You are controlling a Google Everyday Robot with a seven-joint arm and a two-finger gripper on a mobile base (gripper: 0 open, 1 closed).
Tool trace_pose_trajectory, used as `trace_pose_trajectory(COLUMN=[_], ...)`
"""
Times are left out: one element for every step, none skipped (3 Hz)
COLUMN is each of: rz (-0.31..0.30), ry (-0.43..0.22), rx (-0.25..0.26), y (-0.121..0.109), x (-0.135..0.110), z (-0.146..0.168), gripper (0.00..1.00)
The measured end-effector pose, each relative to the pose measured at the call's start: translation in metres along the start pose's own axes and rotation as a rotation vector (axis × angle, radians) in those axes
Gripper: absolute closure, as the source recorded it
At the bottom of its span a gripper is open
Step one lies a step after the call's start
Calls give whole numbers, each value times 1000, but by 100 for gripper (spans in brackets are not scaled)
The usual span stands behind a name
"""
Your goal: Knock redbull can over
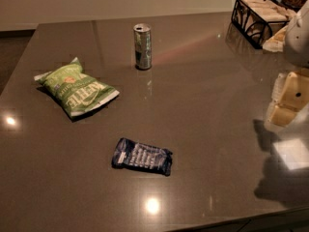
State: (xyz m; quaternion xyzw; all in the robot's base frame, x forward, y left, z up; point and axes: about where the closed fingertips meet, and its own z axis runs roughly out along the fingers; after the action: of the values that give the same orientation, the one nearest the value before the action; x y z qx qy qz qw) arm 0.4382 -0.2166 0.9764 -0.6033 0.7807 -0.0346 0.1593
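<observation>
Single view, set high and well back from the redbull can [142,46], tilted down toward it; gripper [288,99] nearer the lens, to the can's right.

On the one tabletop [207,129]: one redbull can [142,46], one green chip bag [77,88], one dark blue snack packet [143,156] and one black wire basket [237,14] holding pale packets I cannot count. One tool [288,98], pale, hangs over the tabletop's right edge, well apart from the can
</observation>
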Motion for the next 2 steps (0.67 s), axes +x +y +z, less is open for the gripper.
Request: trace_pose_trajectory(rz=[0, 7], ry=[0, -67], rx=[0, -11], y=[0, -7], x=[0, -21], z=[0, 8], gripper=[0, 0])
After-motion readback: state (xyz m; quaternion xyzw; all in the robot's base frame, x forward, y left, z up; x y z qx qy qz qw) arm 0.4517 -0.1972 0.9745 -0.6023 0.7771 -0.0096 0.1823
